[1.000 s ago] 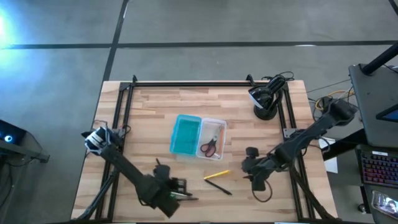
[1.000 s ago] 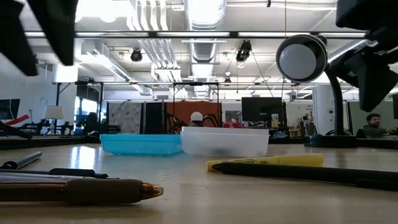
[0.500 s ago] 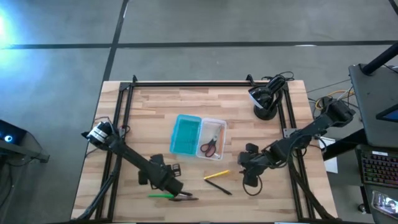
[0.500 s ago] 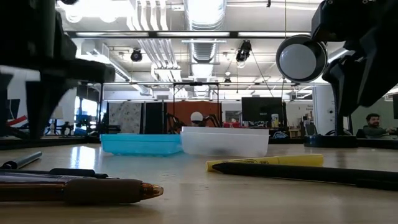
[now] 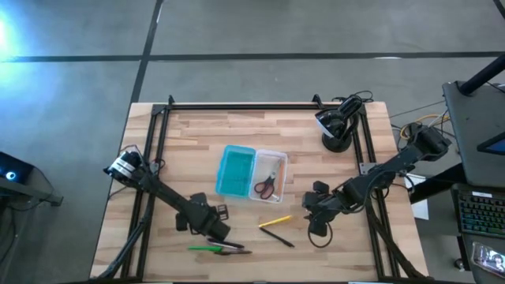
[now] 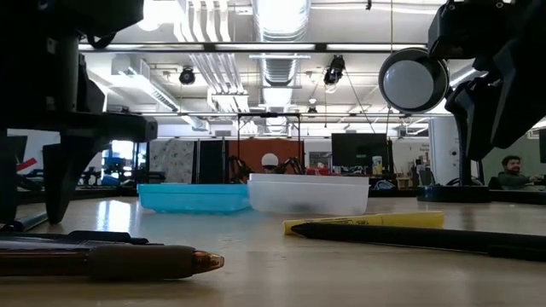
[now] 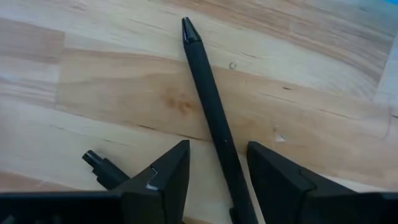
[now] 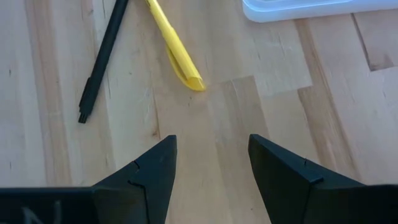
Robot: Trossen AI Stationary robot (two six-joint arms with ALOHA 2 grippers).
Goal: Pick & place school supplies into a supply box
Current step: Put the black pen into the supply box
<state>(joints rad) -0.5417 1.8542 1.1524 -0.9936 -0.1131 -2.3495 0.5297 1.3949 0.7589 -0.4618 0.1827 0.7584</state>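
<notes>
Moved: left hand (image 5: 223, 233) has come down and moved from the counter's near edge toward the middle, clear of the green pen (image 5: 202, 248).
Left hand: fingers apart, empty, a black pen (image 7: 211, 118) between them.
Right hand (image 5: 312, 218): open, near the yellow pen (image 5: 275, 222).
Scissors (image 5: 266, 186): inside the supply box (image 5: 270, 175), teal lid (image 5: 235, 171) beside it.

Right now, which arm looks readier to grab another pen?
Probably the left. The left gripper has its open fingers on either side of a black pen, while the right gripper, also open, has only bare table between its fingers.
</notes>
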